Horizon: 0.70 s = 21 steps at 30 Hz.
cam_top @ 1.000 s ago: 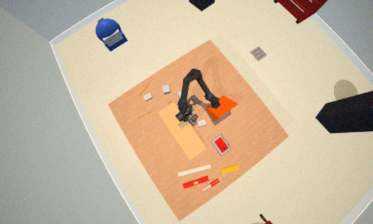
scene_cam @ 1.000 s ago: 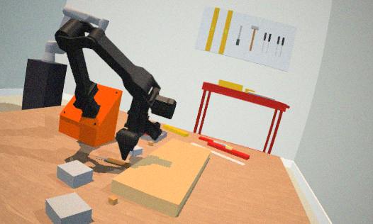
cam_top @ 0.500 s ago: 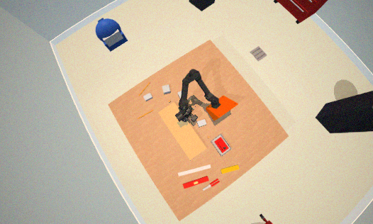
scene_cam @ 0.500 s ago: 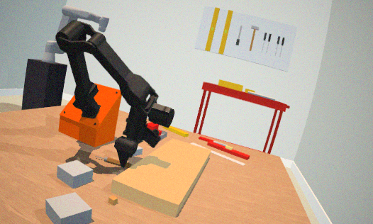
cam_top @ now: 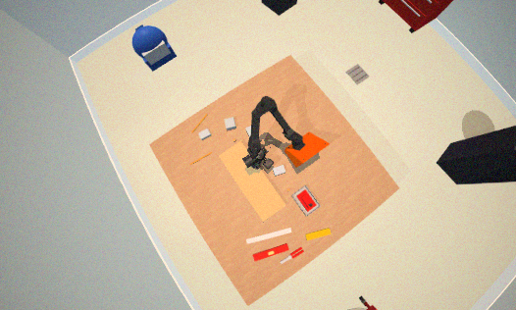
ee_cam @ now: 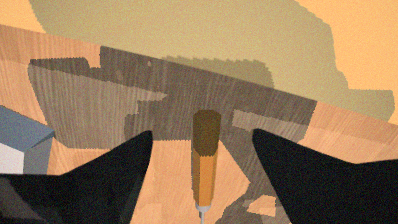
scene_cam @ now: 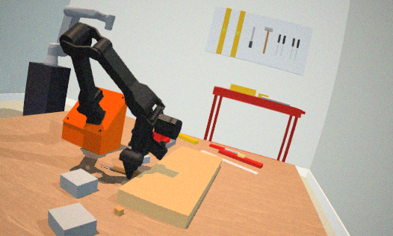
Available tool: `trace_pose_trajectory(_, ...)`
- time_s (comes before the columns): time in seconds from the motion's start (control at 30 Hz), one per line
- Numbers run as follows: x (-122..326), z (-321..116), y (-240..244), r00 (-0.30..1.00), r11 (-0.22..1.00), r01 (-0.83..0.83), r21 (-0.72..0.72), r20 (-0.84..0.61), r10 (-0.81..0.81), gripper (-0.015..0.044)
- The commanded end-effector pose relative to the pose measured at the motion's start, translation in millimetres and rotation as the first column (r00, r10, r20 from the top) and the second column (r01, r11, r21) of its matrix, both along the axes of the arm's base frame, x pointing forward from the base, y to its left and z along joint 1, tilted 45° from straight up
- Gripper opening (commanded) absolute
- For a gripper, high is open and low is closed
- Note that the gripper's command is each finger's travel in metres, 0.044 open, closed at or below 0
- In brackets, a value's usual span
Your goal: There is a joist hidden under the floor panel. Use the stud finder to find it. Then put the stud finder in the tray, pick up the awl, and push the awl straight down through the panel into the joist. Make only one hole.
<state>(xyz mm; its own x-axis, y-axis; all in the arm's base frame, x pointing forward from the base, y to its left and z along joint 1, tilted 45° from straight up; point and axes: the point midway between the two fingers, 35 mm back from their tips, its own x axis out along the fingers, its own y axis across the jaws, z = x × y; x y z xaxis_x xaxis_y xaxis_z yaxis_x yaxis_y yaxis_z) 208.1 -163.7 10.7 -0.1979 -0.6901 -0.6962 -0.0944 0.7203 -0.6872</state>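
Observation:
The awl (scene_cam: 119, 169) (ee_cam: 204, 175) lies on the table beside the panel, its wooden handle toward the panel and metal shank pointing away. My gripper (scene_cam: 129, 176) (ee_cam: 203, 135) is low over it, partly open, with a finger on each side of the handle and gaps between; in the top view the arm hides the awl. The pale floor panel (cam_top: 263, 196) (scene_cam: 189, 168) (ee_cam: 370, 50) lies flat, partly in the arm's shadow, with no hole visible. The red stud finder (cam_top: 304, 197) (scene_cam: 161, 137) sits in the grey tray (cam_top: 297, 202) (scene_cam: 171, 143).
White-grey blocks (cam_top: 230, 123) (scene_cam: 78, 183) stand around the panel; one block (cam_top: 279, 170) (ee_cam: 25, 142) is near the gripper. The orange sloped box (cam_top: 309, 146) (scene_cam: 110, 112) is by the arm's base. A red level (cam_top: 263, 255) and a yellow bar (cam_top: 318, 233) lie beyond the panel.

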Motion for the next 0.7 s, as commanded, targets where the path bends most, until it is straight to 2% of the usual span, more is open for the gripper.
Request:
trace_pose_trajectory(0.0, 0, 0, -1, 1.000, 1.000, -0.001, -0.002, -0.004, 0.001, 0.0256)
trace_pose_trajectory(0.23, 0, 0, -1, 1.000, 1.000, -0.001, -0.002, -0.004, 0.001, 0.0072)
trace_pose_trajectory(0.47, 0, 0, -1, 1.000, 1.000, -0.001, -0.002, -0.004, 0.001, 0.0026)
trace_pose_trajectory(0.5, 0, 0, 0, 1.000, 1.000, -0.001, -0.002, -0.003, 0.001, 0.0000)
trace_pose_trajectory(0.67, 7, 11, 12, 1.000, 1.000, -0.003, 0.006, 0.000, 0.003, 0.0000)
